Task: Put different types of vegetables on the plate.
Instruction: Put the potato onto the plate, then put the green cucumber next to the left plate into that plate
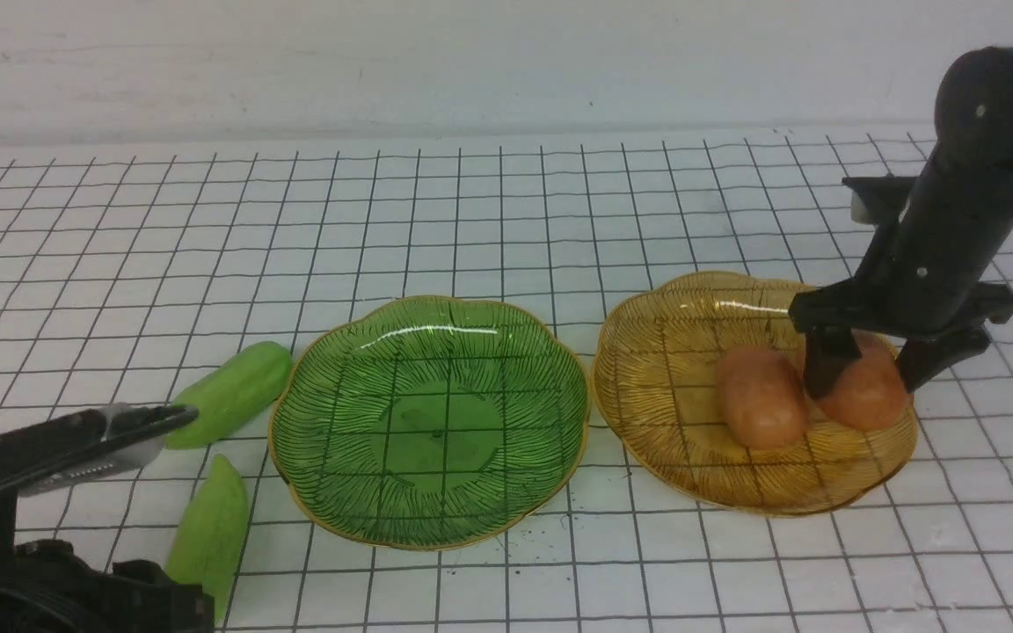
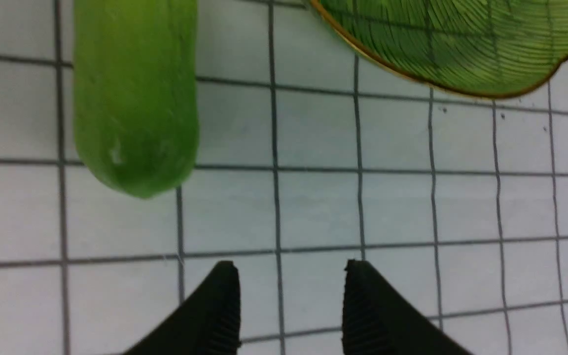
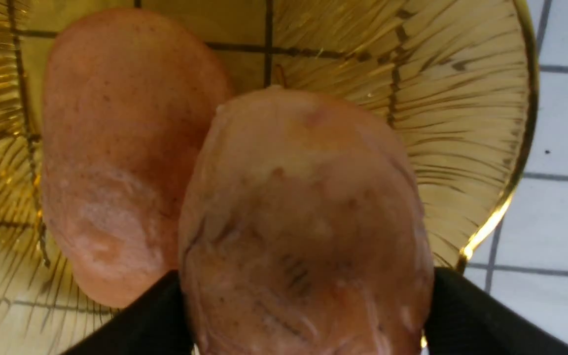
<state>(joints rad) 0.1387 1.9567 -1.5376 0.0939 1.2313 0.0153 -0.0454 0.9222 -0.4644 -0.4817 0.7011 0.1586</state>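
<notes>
Left jaws: spread, empty, over the surface (image 2: 461, 197).
Right jaws: around one potato (image 1: 871, 400); pinching or loose, I cannot tell.
Other potato (image 1: 760, 397): beside it, same amber plate (image 1: 647, 413).
Gourds (image 1: 229, 394) (image 1: 210, 527): on surface, left of green plate (image 1: 436, 422).

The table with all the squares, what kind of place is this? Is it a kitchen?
Probably a robot test lab, not a kitchen. The white table is marked with a black grid, a black robot arm reaches over it, and the only food is toy-looking potatoes and gourds.
</notes>
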